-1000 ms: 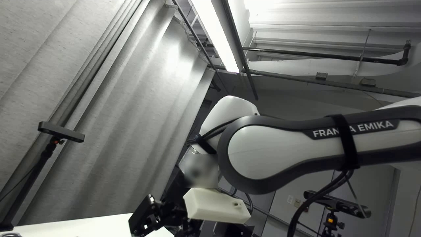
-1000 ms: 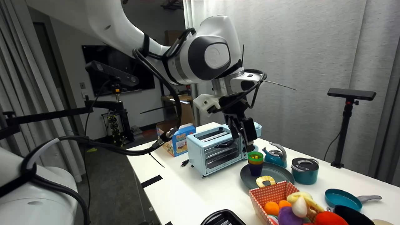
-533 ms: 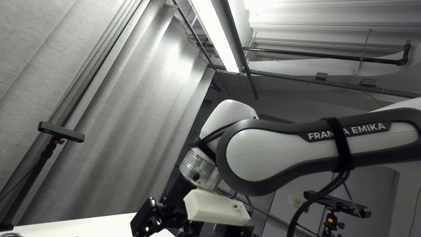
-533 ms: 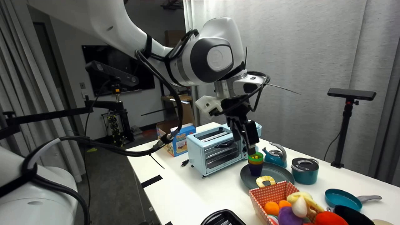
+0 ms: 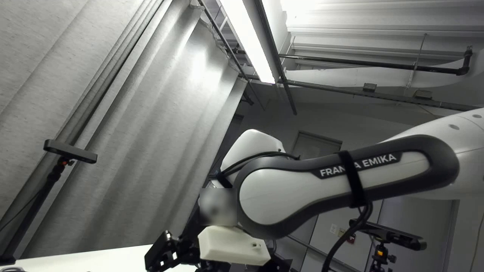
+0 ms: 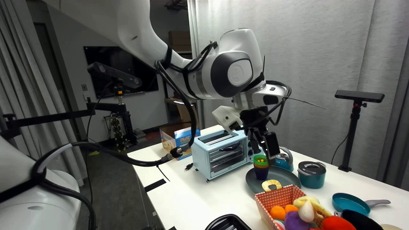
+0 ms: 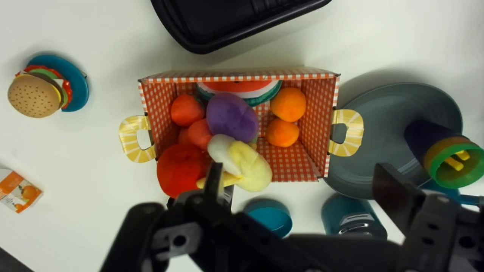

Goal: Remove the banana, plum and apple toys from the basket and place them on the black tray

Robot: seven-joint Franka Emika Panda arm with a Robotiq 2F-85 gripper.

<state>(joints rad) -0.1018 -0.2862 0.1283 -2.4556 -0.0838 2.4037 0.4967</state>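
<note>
A red-and-white checked basket (image 7: pixel 319 109) with yellow handles fills the middle of the wrist view and shows in an exterior view (image 6: pixel 262 209). In it lie a purple plum toy (image 7: pixel 232 117), a large red toy (image 7: pixel 180 168), a smaller red toy (image 7: pixel 186 110) and a pale yellow toy (image 7: pixel 251 168) with a narrow yellow end, perhaps the banana. I cannot tell which red toy is the apple. The black tray (image 7: pixel 211 22) lies beside the basket, partly out of view. My gripper (image 7: pixel 298 172) is open and empty, high above the table; its left finger overlaps the yellow toy's end in the wrist view.
A grey plate (image 7: pixel 370 124) with stacked cups (image 7: pixel 455 166) stands beside the basket. A teal pot (image 7: pixel 342 215), a teal pan (image 7: pixel 270 217), a toy burger (image 7: pixel 36 94), a juice carton (image 7: pixel 19 190) and a blue toaster oven (image 6: pixel 220 153) are also on the table.
My arm has moved right and down in the exterior view that shows the table, bringing the open gripper nearer the basket. The toys, basket and tray have not moved.
</note>
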